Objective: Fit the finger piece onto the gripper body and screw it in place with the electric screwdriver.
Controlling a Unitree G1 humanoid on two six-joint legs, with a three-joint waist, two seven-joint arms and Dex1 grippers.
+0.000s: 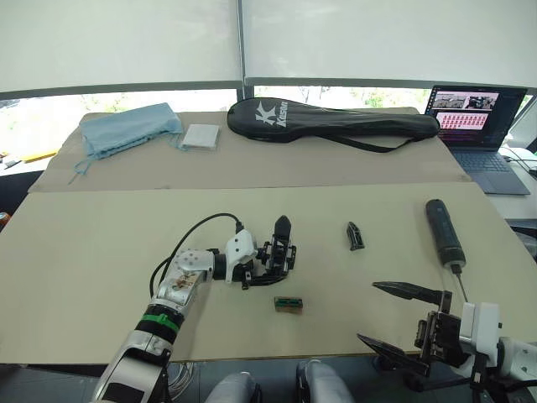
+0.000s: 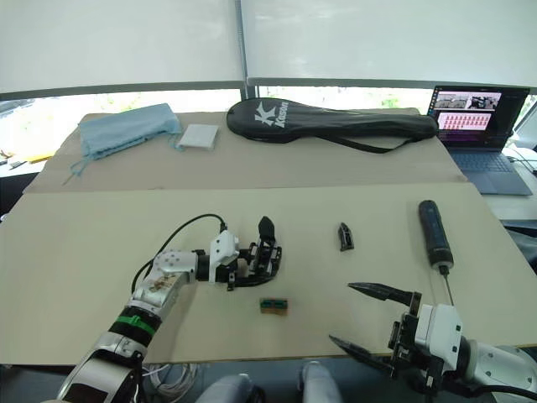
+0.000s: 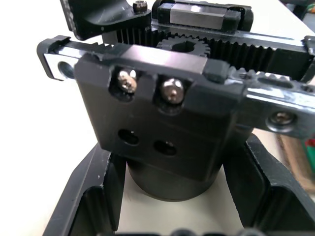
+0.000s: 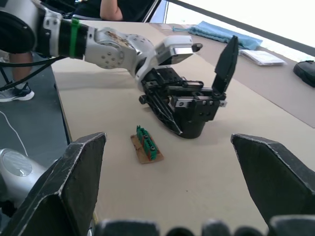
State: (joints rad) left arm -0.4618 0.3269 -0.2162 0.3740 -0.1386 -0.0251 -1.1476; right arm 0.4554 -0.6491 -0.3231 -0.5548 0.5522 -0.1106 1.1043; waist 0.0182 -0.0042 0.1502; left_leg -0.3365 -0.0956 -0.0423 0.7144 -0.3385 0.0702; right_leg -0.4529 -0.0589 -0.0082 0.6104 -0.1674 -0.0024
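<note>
Currently my left gripper (image 1: 267,262) clamps the gripper body (image 1: 278,252) upright on the table (image 1: 101,243), bracing it for assembly. My right gripper (image 1: 393,317) hovers wide open, empty. The finger piece (image 1: 355,236) lies apart between body and electric screwdriver (image 1: 444,232), not yet fitted.

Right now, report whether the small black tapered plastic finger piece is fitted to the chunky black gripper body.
Not fitted: finger piece lies alone on the table, apart from gripper body.
</note>
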